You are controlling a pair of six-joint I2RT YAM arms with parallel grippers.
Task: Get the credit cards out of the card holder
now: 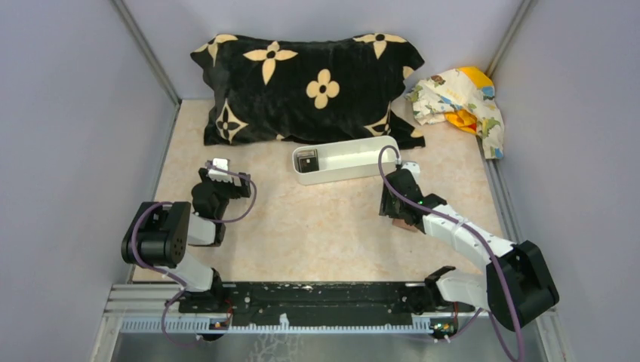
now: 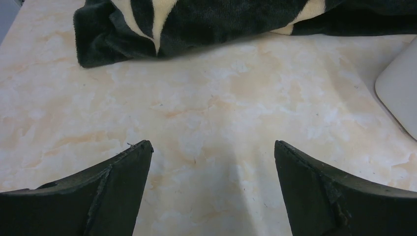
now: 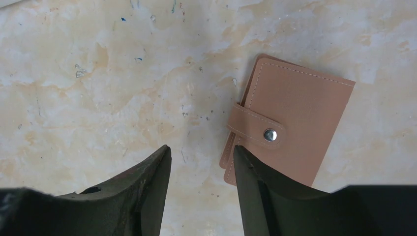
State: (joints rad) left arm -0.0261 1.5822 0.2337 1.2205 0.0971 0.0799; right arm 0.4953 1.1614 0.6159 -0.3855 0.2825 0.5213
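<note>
Over on the left, the left gripper (image 2: 211, 162) hangs over the bare marbled table (image 1: 317, 234), jaws spread wide, nothing between them. Moving across, the white tray (image 1: 355, 176) sits just in front of the black flowered pillow (image 1: 309, 83). There's a dark square thing (image 1: 306, 160) in its left end, can't make out what. Now the right gripper (image 3: 201, 155): fingers parted, only tabletop and an edge of the card holder in the gap. The card holder (image 3: 295, 118) lies flat mostly beside it, folded shut, brown side up, snap strap fastened, its near corner hidden behind one finger. Far right corner, a patterned cloth (image 1: 460, 98).
</note>
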